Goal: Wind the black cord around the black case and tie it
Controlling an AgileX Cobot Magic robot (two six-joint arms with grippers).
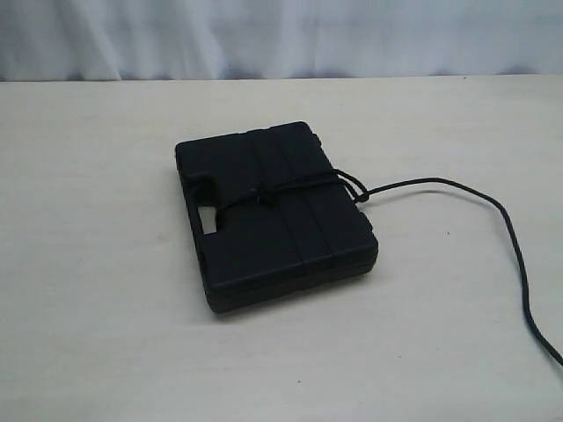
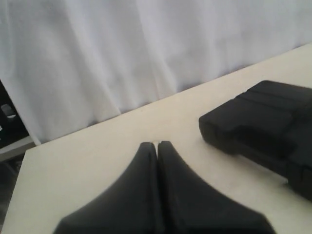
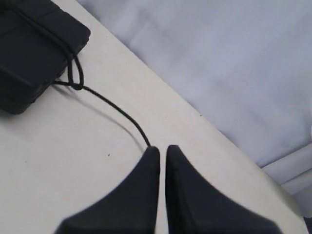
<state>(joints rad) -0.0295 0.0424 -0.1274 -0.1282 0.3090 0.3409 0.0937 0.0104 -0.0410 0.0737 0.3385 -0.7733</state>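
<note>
The black case [image 1: 273, 237] lies flat in the middle of the table, handle slot toward the left. The black cord [image 1: 440, 182] crosses its lid, is knotted near the lid's centre, loops at the case's right edge, then trails right and off the view's lower right. Neither gripper shows in the exterior view. My left gripper [image 2: 157, 143] is shut and empty, with the case [image 2: 263, 126] off to one side of it. My right gripper [image 3: 162, 147] has only a thin slit between its jaws and holds nothing. The cord [image 3: 117, 111] runs from the case [image 3: 29, 53] and disappears behind one fingertip.
The pale table [image 1: 106, 334] carries only the case and cord. A white curtain [image 1: 281, 35] hangs behind the far edge. In the right wrist view the table edge [image 3: 229, 141] runs close beside my gripper.
</note>
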